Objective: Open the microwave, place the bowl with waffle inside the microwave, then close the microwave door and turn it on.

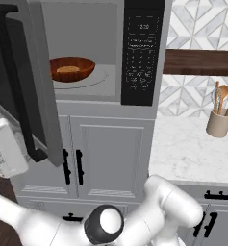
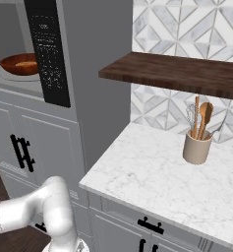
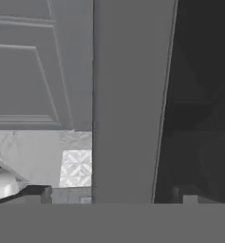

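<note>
Left base view: bowl [image 1: 72,68] w/ waffle [image 1: 68,69] sits on the turntable inside the microwave [image 1: 134,53]. Microwave door [image 1: 29,81] hangs open, handle bar vertical; my hand's at its outer left.

Right base view: bowl in cavity; marble counter [image 2: 152,172] to the right, utensil cup [image 2: 197,146] on it.

Hand view: my gripper [image 3: 111,198] is spread wide, nothing held, door edge straight ahead. Next, I reckon: push it shut.

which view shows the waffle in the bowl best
The left base view: it looks straight into the open microwave, where the waffle lies in the bowl on the turntable. The right base view catches the bowl at its left edge, partly cut off by the control panel, the waffle a thin sliver.
</note>
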Controlling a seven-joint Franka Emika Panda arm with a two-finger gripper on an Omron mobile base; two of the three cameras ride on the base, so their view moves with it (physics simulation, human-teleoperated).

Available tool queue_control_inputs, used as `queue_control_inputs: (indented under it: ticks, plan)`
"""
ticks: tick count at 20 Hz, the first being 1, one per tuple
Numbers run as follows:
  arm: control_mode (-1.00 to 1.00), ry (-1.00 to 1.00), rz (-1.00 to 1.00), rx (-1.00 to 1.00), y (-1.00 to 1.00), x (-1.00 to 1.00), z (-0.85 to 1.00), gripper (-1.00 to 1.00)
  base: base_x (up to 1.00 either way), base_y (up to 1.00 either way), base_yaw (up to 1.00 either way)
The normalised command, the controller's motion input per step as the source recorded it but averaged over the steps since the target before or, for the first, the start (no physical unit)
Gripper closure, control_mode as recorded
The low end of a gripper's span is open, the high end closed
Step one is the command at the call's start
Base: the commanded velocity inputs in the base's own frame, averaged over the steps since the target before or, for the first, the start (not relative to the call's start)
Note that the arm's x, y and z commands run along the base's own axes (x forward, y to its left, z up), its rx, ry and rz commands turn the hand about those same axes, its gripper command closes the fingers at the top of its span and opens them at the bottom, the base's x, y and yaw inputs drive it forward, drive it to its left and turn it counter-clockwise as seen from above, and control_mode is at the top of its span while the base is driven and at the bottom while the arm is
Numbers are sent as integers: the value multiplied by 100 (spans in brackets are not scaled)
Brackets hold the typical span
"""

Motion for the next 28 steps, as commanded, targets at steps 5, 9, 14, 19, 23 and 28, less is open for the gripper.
queue_control_inputs:
  ticks: [5, 9, 14, 19, 23, 28]
  plan:
    - [-100, 5, 12, 34, -38, 0, 20, -100, 0, 0, 0]
    - [-100, 5, 16, 32, -43, 0, 18, -100, 0, 0, 0]
    - [-100, 0, 23, 29, -59, 0, 2, -100, 0, 0, 0]
    - [-100, 0, 34, 19, -74, 10, 0, -100, 0, 0, 0]
    - [-100, -7, 35, 15, -58, 46, 0, -100, 0, 0, 0]
    - [-100, -18, 29, 13, -34, 66, 13, -100, 0, 0, 0]
